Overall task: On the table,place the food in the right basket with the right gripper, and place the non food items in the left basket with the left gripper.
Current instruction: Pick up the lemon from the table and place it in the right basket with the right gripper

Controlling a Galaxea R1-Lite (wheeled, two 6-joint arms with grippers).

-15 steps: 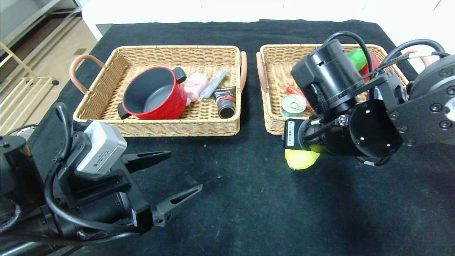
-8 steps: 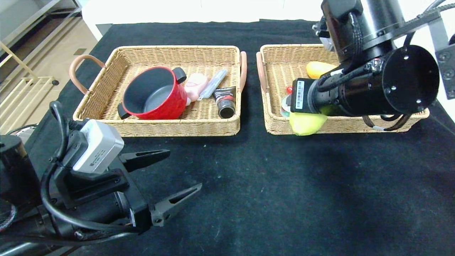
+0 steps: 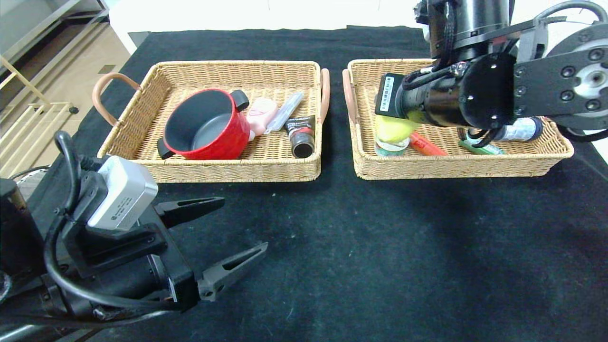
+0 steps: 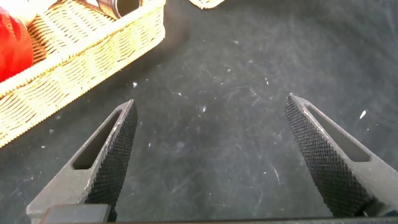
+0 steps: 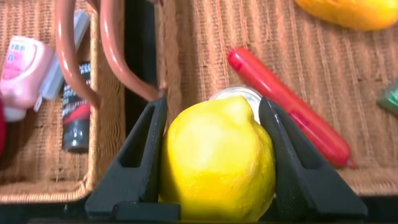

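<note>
Yellow lemon in right gripper (no legible labels), over right basket

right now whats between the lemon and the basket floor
In the right wrist view, a tin can sits directly under the lemon held by the right tool, inside the right basket.

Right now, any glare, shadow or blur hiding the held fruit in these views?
Head view: the right arm covers most of the yellow lemon, and its soft shadow darkens the black tablecloth. Right wrist view: lemon sharp between the right gripper fingers, no glare, lower edge cropped. Left wrist view: the open left gripper is sharp, with pale specks on the cloth.
</note>
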